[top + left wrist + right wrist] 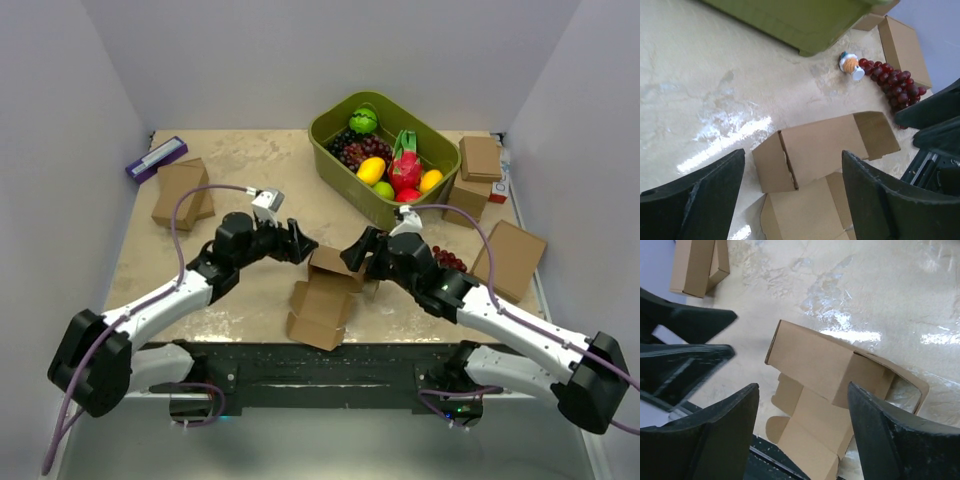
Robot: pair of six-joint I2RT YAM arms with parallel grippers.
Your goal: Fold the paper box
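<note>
- Two pairs of fingers spread wide, pinching nothing: left gripper (794, 155) and right gripper (804, 387) both poised over the cardboard, tips seemingly clear of it.
- Aimed at each other across the paper box (322, 293), one from each side, probably so as to work opposite walls or flaps together.
- Half-folded at this point: a raised, tube-like section at the far end, open at one end, with flat panels and rounded tabs trailing toward the near table edge.
- Lying on the table (250, 160) between the two arms, close to the front edge, within easy reach of both.
- Judged somewhere near midway: trailing panels flat, tabs not yet tucked in.
- Further out, well apart from the work: green bin (330, 135) of fruit behind, loose grapes (448, 258) beside the right arm, finished boxes (180, 190) off to the left and right, likely kept back to leave folding room.
</note>
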